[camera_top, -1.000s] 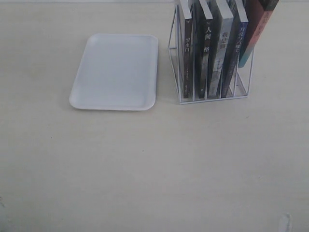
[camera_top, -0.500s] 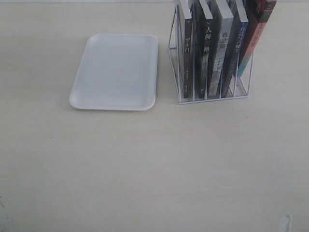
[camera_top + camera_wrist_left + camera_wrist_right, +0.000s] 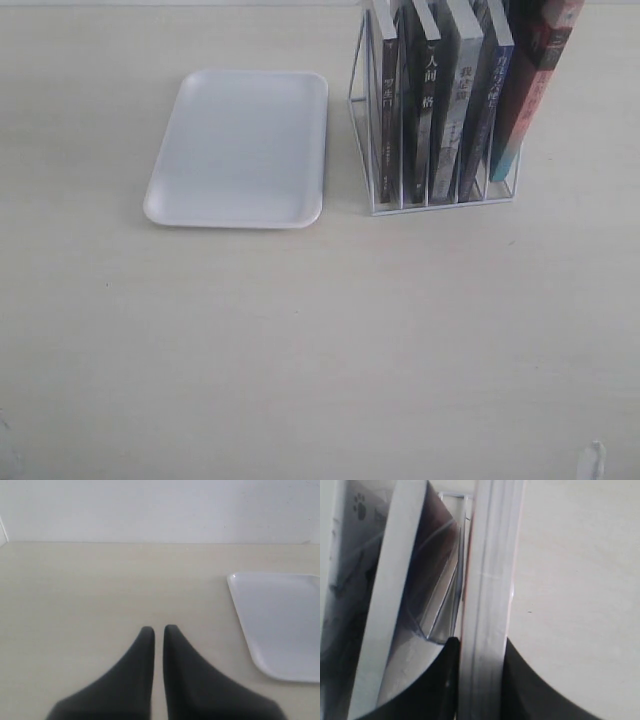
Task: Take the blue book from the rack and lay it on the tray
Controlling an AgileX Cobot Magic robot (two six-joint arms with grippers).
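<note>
The white tray (image 3: 240,150) lies flat at the left of the exterior view and also shows in the left wrist view (image 3: 280,625). The white wire rack (image 3: 440,206) stands to its right with several upright books. The blue book (image 3: 489,100) shows its narrow blue spine, second from the right. Beside it stands the taller red book with a teal foot (image 3: 528,90). My right gripper (image 3: 480,642) is shut on that red book's top edge (image 3: 490,580); the exterior view does not show this gripper. My left gripper (image 3: 159,630) is shut, empty, low over the table left of the tray.
Black- and grey-spined books (image 3: 430,110) fill the rack's other slots. A small pale object (image 3: 593,460) pokes in at the bottom right edge. The cream table (image 3: 320,340) spreads in front of the tray and rack.
The red book still leans right and has come down, its teal foot now low in the rack's rightmost slot. Tray, rack and other books are unmoved.
</note>
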